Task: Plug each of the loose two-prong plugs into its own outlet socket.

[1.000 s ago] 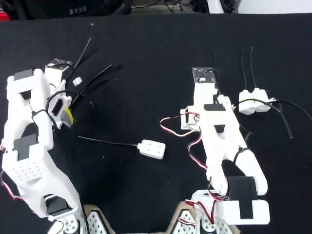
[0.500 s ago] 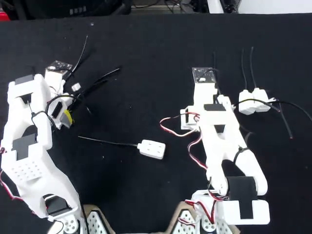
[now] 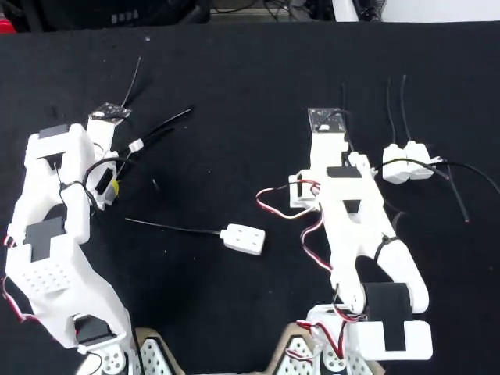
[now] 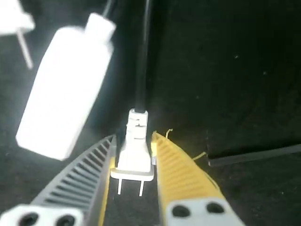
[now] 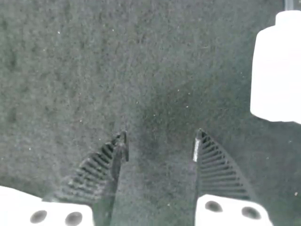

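Plug clamped in left gripper, prongs exposed

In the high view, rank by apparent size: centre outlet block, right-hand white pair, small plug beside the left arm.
1. Right-hand white pair, counted together.
2. Centre outlet block, close behind.
3. Small plug, clearly smallest.

We see two white, blocky arms, the left arm and the right arm, with black panels and looping red-and-white cables. The left gripper pairs a grey ribbed finger with a yellow finger. The right gripper has dark ribbed fingers on white, screw-holed bases.
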Robot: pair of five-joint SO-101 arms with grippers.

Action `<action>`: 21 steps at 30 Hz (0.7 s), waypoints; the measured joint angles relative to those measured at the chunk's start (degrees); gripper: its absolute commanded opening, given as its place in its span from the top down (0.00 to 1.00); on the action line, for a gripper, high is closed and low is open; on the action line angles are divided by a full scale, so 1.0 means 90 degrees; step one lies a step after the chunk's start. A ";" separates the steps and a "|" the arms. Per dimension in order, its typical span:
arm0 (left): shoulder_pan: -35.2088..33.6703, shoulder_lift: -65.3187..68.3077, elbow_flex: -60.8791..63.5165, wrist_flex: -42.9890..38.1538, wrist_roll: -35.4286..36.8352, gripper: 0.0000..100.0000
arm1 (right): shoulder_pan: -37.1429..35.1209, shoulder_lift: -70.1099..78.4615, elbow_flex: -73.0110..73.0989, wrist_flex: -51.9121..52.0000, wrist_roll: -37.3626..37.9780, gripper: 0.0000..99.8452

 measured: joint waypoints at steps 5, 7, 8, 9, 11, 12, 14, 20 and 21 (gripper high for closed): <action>-0.0049 -0.0752 -0.0010 0.0723 0.0078 0.97 | 0.0000 0.0000 0.0000 0.0000 0.0000 0.79; 0.0039 -0.1250 -0.0098 0.1114 0.0098 0.97 | 0.0000 0.0000 0.0000 0.0000 0.0000 0.79; 0.0117 -0.1504 -0.0127 0.1299 0.0098 0.97 | 0.0000 0.0000 0.0000 0.0000 0.0000 0.79; 0.0225 -0.1768 -0.0127 0.1495 0.0098 0.97 | 0.0000 0.0000 0.0000 0.0000 0.0000 0.79; 0.0557 -0.2178 -0.0127 0.1856 0.0107 0.97 | 0.0000 0.0000 0.0000 0.0000 0.0000 0.79; 0.0772 -0.2354 -0.0127 0.2032 0.0107 0.97 | 0.0000 0.0000 0.0000 0.0000 0.0000 0.79; 0.1270 -0.2696 -0.0127 0.2286 0.0107 0.97 | 0.0098 0.0000 -0.0010 0.0000 0.0000 0.79; 0.2852 -0.3389 0.0274 0.2696 0.0107 0.97 | 0.0430 0.0000 -0.0020 0.0000 -0.0010 0.79; 0.3106 -0.3448 0.0400 0.2706 0.0107 0.97 | 0.0430 0.0000 -0.0020 0.0000 -0.0010 0.79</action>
